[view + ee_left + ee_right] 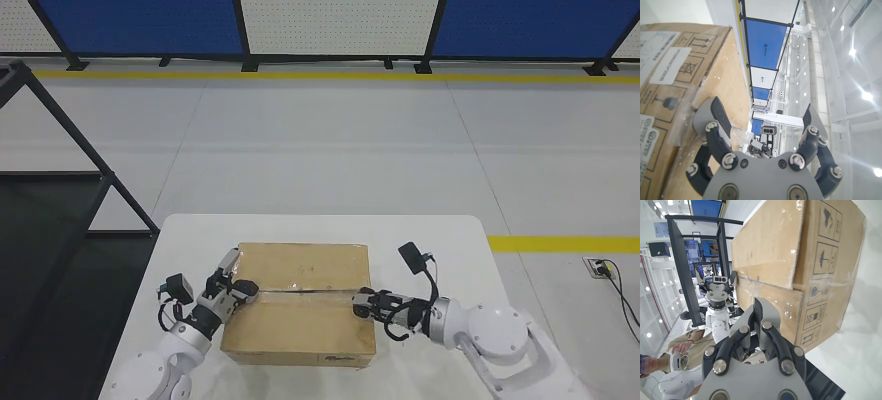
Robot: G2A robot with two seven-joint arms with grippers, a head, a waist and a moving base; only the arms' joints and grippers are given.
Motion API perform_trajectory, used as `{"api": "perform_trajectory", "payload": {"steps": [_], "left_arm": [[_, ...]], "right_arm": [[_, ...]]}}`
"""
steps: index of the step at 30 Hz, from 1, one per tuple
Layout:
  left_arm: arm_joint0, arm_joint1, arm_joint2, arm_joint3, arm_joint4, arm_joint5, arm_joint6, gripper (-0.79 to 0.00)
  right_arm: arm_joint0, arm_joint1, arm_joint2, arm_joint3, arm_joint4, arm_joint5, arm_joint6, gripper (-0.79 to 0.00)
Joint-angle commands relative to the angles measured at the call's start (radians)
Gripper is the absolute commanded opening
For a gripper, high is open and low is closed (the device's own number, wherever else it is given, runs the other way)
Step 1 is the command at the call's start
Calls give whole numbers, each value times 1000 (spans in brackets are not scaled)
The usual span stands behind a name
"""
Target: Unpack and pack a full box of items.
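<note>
Cardboard box [300, 300] sits closed on the white table [440, 240], top up, long axis running from arm to arm, taped seam [300, 290] along it. Left gripper [762, 111]: jaws apart, one finger against the seam's end. Right gripper [756, 308]: jaws together at the opposite end. Risk: tape tears short, or a pull drags the box
</note>
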Motion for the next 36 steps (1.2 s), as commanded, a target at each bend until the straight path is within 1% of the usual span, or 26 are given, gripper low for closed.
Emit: {"api": "perform_trajectory", "payload": {"steps": [1,9,15,21,24,31,36], "left_arm": [[1,0,0,-1,0,-1,1,0],[7,0,-4,-5,-1,-3,1,0],[11,0,-8,-9,-2,-5,2,0],[12,1,-11,-8,-5,-2,1,0],[11,1,-13,-6,-6,-2,-1,0],[7,1,-10,-3,-5,0,-3,0],[6,1,-10,-2,-6,-1,-1,0]], "right_arm": [[-4,0,2,-12,-3,-35,-11,-785],[-23,1,12,-47,-16,-156,-57,-785],[-19,-3,9,-44,-9,-176,-86,-785],[6,-7,-7,-18,-24,-125,-94,-785],[4,-8,-4,-22,1,-168,-87,-785],[-29,-7,17,-65,5,-257,-115,-785],[-44,-6,26,-71,-3,-281,-127,-785]]}}
